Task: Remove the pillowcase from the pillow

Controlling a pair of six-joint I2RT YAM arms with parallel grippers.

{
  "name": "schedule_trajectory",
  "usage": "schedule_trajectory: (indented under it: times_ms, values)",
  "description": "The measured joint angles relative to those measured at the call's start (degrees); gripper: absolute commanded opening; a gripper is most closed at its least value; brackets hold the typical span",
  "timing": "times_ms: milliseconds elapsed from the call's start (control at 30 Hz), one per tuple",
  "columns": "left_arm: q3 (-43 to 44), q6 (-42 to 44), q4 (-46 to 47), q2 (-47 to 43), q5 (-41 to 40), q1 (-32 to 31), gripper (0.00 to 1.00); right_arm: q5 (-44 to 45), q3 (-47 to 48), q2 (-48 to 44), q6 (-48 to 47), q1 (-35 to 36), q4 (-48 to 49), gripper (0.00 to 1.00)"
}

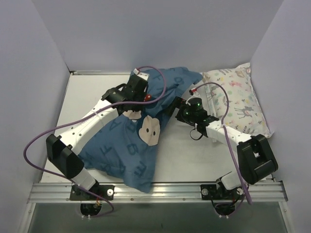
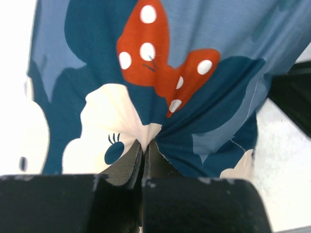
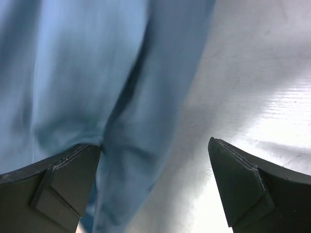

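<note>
Blue mouse-print fabric pillowcase [image 1: 121, 145]: left tool [image 2: 144, 150] pinched a fold below the red polka-dot bow [image 2: 160, 63]; right tool [image 3: 155, 160] stood spread alongside. Grasping step; next likely needed a second hold, then a pull.

You have only one thing carrying text: the pillowcase [image 1: 121, 155]. Its blue cloth is printed with scattered single capital letters in a darker blue. In the top view you can pick them out best on its near half. One, near the middle, reads like an A, and another, closer to the near edge, reads like an E. They spell no word you can read. The rest are too small or creased to name.
</note>
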Motion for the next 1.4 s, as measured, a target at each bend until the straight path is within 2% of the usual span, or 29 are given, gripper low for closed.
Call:
schedule_trajectory:
  times_ms: [133, 433, 533, 567, 600, 667, 700, 733, 900, 1067, 1200, 1300, 1333, 1367, 1400]
  values:
    - [-4.52, -1.36, 1.64, -1.92, 3.5, 0.22, 0.0, -0.96, -3.37, 1.64, 3.17, -0.96, 6.14, 0.97]
    - [-5.92, -1.7, 3.28, -2.21, 7.8, 0.26, 0.0, 2.49, -8.24, 2.19, 6.43, 1.16, 16.2, 0.94]
    - [-6.34, -1.7, 3.65, -2.43, 8.68, 0.48, 0.0, 5.66, -8.24, 2.19, 5.97, 3.15, 17.81, 0.83]
    - [-6.51, -1.7, 3.67, -2.58, 9.09, 0.59, 0.0, 6.54, -8.2, 2.19, 5.84, 3.74, 18.12, 0.78]
    - [-6.6, -1.68, 3.67, -2.8, 9.46, 0.7, 0.0, 7.08, -8.09, 2.27, 5.55, 4.17, 18.51, 0.62]
    - [-6.69, -1.68, 3.69, -3.19, 10.19, 0.87, 0.0, 7.48, -7.41, 3.06, 4.81, 4.68, 19.85, 0.38]
    - [-6.69, -1.68, 3.82, -3.37, 10.49, 0.87, 0.0, 7.48, -6.88, 3.74, 4.61, 4.83, 20.74, 0.1]
    - [-6.69, -1.66, 3.89, -3.39, 10.71, 0.87, 0.0, 7.5, -6.38, 4.31, 4.28, 4.98, 21.38, 0.0]
    - [-5.81, -1.14, 2.97, -3.41, 10.99, 0.92, 0.0, 8.72, -5.62, 4.07, 3.08, 5.81, 21.2, 0.0]
    - [1.03, 0.33, -2.25, -1.53, 9.09, 1.36, 0.0, 14.49, -3.85, -4.94, -3.08, 9.31, 10.71, 0.0]
    - [9.6, 1.33, -6.69, 1.75, 6.73, 3.34, 0.0, 18.27, 4.74, -12.94, -9.88, 13.79, 0.24, 0.0]
    - [15.02, 1.27, -6.97, 4.52, 6.95, 5.95, 0.0, 19.47, 14.86, -15.15, -14.56, 16.15, -6.21, 0.0]
    - [16.57, 1.14, -6.75, 5.46, 7.45, 6.8, 0.01, 19.56, 17.92, -15.19, -15.63, 16.9, -7.61, 0.0]
    - [18.16, 1.01, -6.56, 6.34, 8.15, 7.45, 0.13, 19.52, 20.72, -14.97, -16.46, 17.51, -9.09, 0.0]
    - [19.69, 0.92, -6.47, 7.21, 8.92, 7.91, 0.2, 19.5, 23.47, -14.32, -17.2, 17.88, -10.38, 0.0]
